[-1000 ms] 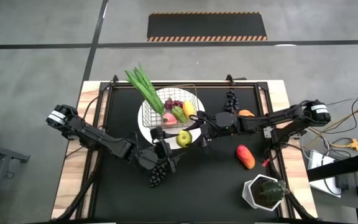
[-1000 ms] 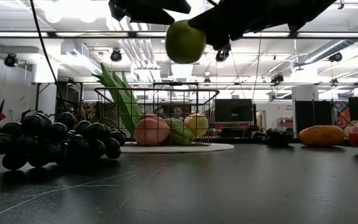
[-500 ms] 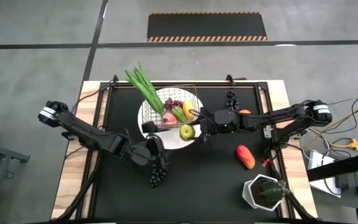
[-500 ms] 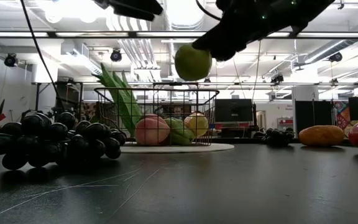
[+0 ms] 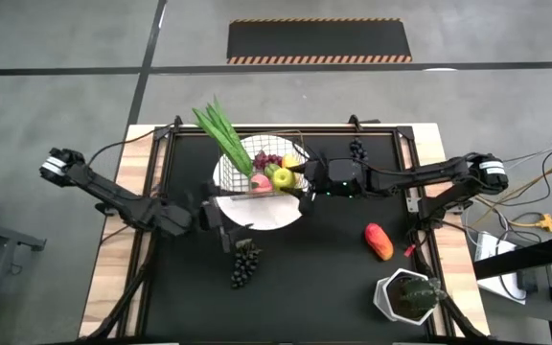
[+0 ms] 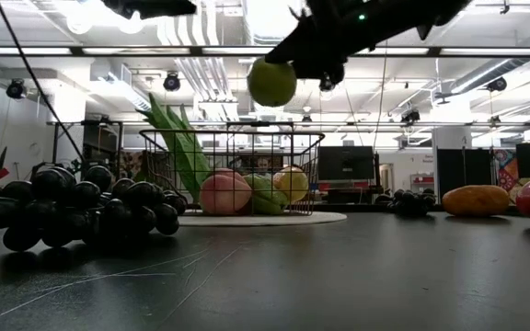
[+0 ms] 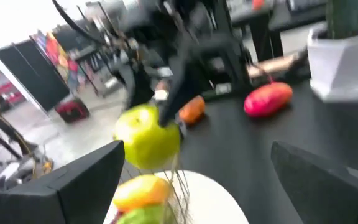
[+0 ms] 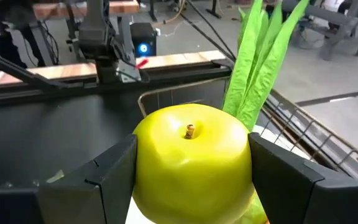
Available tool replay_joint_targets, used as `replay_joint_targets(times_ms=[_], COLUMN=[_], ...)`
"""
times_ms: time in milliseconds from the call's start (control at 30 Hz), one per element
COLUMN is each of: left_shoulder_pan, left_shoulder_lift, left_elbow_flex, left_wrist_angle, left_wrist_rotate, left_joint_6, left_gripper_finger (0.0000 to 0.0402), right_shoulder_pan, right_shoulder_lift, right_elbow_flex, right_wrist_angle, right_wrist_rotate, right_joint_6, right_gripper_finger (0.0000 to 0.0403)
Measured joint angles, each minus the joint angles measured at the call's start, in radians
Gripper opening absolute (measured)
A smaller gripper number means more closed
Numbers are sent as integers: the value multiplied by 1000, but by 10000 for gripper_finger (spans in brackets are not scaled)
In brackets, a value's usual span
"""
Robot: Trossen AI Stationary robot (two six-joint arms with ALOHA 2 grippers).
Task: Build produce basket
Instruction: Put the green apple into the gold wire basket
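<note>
The wire basket (image 5: 288, 151) stands on a white plate (image 5: 257, 213) and holds a peach (image 5: 260, 182), purple grapes (image 5: 268, 160) and other fruit. Green leafy stalks (image 5: 220, 132) lean out over its far left corner. My right gripper (image 5: 296, 182) is shut on a yellow-green apple (image 5: 282, 177) above the basket's near rim. The apple also shows in the low view (image 6: 271, 82) and the right wrist view (image 8: 191, 165). My left gripper (image 5: 224, 222) stands open at the plate's left edge, empty, its fingers wide apart in the left wrist view (image 7: 191, 186). A dark grape bunch (image 5: 244, 264) lies on the table near it. My right gripper pinches the apple between its two fingers, one on each of its opposite sides (image 8: 143, 163). The fingers (image 8: 107, 177) come nearly level from the table's right. The apple is lifted clear above the basket, upright, with its stem (image 8: 190, 130) on top.
Another dark grape bunch (image 5: 356, 150) and an oblong orange (image 5: 379, 173) fruit lie at the far right. A red-orange fruit (image 5: 379, 241) lies right of centre. A potted plant in a white pot (image 5: 408, 295) stands at the near right. Bare black mat lies along the near edge.
My right gripper has carried the apple from over the plate's near part toward the far edge, and it is now over the basket's near rim. My left gripper has drawn back from above the dark grape bunch toward the table's left. The bunch has stayed on the table.
</note>
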Motion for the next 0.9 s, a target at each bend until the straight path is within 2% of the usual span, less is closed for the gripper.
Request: replay_joint_targets(times_ms=[167,333,567,900], left_shoulder_pan=[-1,-1,-3,-2], left_shoulder_lift=[-119,-182,-167,-166], left_elbow_flex=[-73,-116,-116,-111], left_wrist_angle=[140,138,136,138], left_wrist_rotate=[0,2,7,7], left_joint_6=[-30,-48,-47,-13], left_gripper_finger=[386,386,386,386], right_shoulder_pan=[-23,-61,-103,-121], right_shoulder_lift=[134,310,515,656], right_elbow_flex=[98,255,442,560], right_wrist_angle=[18,57,53,9], right_wrist_rotate=[6,5,0,6], right_joint_6=[-8,-9,34,124], right_gripper_finger=[255,255,255,282])
